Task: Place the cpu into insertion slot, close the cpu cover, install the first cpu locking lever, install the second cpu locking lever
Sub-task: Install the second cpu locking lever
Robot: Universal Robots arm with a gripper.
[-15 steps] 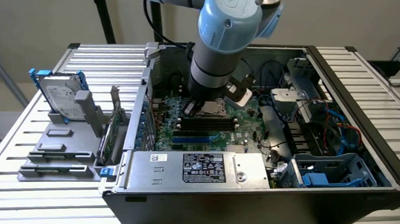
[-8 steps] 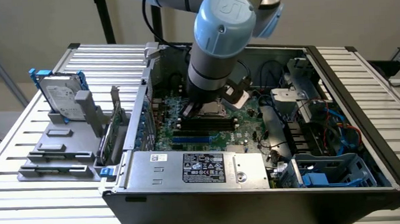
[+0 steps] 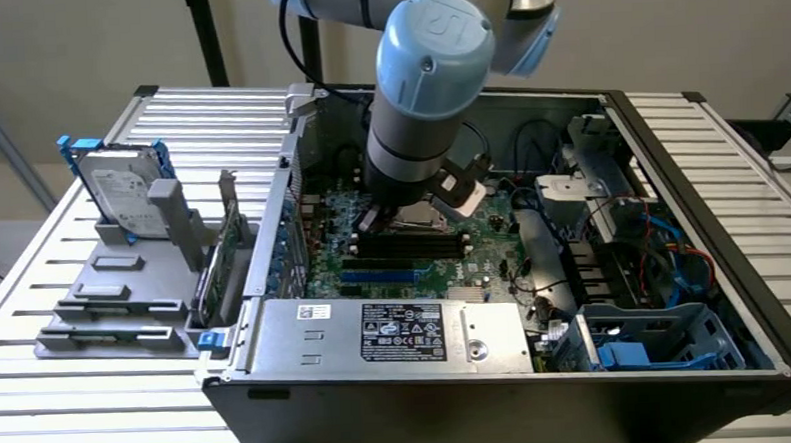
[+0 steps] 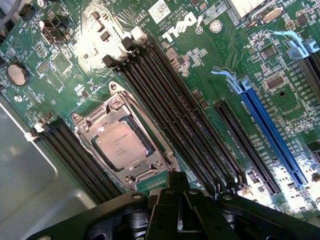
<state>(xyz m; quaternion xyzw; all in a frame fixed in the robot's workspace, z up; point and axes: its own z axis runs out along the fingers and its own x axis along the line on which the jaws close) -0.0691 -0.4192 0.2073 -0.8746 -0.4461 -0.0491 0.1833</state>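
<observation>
Cpu (image 4: pixel 121 145) seated in the insertion slot (image 4: pixel 85 131), cpu cover (image 4: pixel 145 167) closed over it. Gripper (image 4: pixel 175 200) just beside the slot, apart from it; clenched, holding nothing.

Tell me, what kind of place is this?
Probably a robot test bench or lab: a robot arm reaches into an open computer case on a slatted metal table, above its green circuit board.

The exterior view looks down from high in front onto the open black computer case (image 3: pixel 510 397) at middle distance, while the wrist view hangs close over the green circuit board (image 4: pixel 210 65), their shared ground.
</observation>
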